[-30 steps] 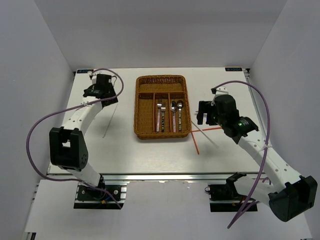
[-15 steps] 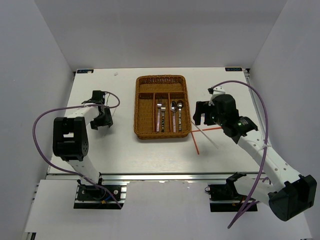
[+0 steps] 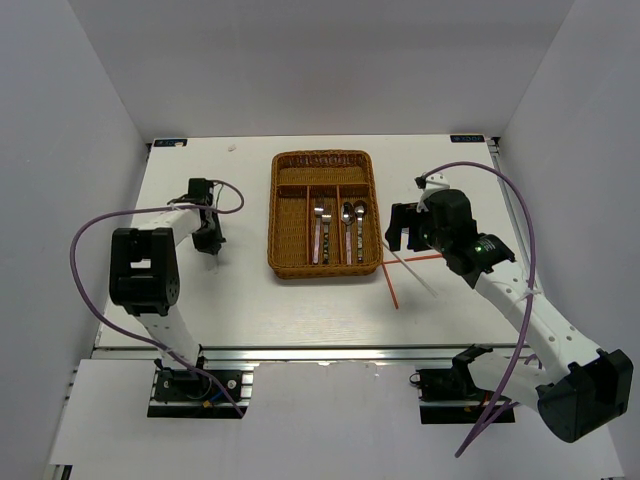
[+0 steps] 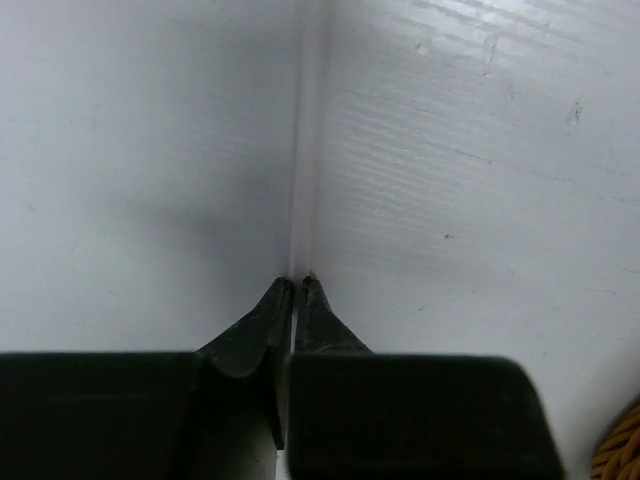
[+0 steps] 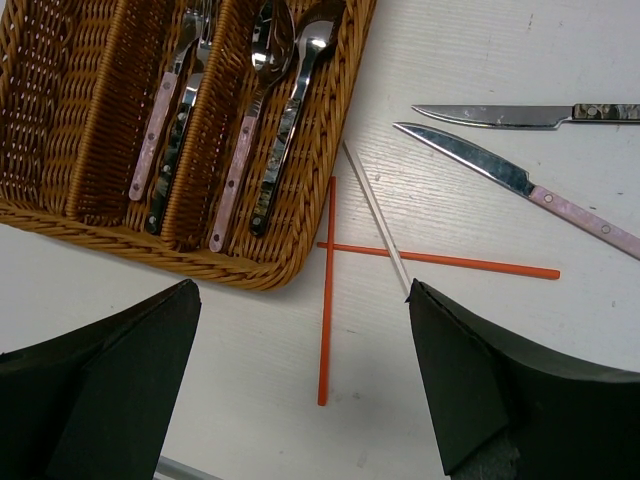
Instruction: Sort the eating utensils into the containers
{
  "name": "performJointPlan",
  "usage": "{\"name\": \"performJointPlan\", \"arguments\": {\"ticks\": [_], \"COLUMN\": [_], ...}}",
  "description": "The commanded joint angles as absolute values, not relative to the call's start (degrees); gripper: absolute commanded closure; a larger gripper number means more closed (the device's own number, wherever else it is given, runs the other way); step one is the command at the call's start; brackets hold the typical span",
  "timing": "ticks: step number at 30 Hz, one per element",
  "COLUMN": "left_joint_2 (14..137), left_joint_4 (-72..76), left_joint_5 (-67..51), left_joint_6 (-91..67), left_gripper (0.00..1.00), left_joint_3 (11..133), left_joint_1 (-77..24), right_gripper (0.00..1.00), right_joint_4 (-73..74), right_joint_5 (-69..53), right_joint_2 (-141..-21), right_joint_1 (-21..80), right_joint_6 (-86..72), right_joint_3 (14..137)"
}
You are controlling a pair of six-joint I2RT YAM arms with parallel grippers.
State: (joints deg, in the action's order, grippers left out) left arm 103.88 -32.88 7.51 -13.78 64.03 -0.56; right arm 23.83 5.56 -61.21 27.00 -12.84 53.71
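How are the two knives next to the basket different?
The upper knife has a dark speckled handle; the lower knife has a pink one. The upper knife lies almost level; the lower knife slants. Both have silver blades pointing toward the basket and lie on the table.

Our left arm (image 3: 165, 222) is folded tightly, its elbow block raised over the near left of the table (image 3: 300, 300) and its forearm reaching away from us, with the wrist tipped down. The left pincer (image 3: 208, 243) points at the table top, its two dark fingers (image 4: 250, 330) pinched almost together on a thin white chopstick (image 4: 305, 150). Our right arm (image 3: 520, 300) stretches forward and inward from its base. The right pincer (image 3: 403, 236) hovers above the table, fingers (image 5: 110, 370) spread wide, holding nothing.
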Motion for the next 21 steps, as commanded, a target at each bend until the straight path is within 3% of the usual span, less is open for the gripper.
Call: {"name": "performJointPlan", "arguments": {"ticks": [1,3,8,21], "left_joint_2": [110.47,111.7,109.43,88.34], "left_joint_4": [-33.75,-34.45,-36.73,-36.83], "left_joint_5": [7.03,5.89,9.91,17.05], "left_joint_6": [-14.5,-14.94,-17.22,-24.69], "left_gripper": [0.93,1.0,1.0,1.0], "left_joint_3": [62.75,63.45,65.91,67.14], "left_joint_1": [-0.44,-0.44,-4.21,-12.83], "right_gripper": [0.11,0.11,0.11,0.11], "right_joint_4": [22.15,22.24,22.41,23.99], "right_joint_5": [5.19,5.36,6.06,9.05], "right_joint_2": [-59.77,-59.68,-59.5,-61.08], "right_joint_1": [26.81,26.72,26.81,26.72], "right_joint_6": [-11.69,-11.69,-11.6,-12.22], "right_joint_3": [53.61,53.53,53.53,55.37]}}
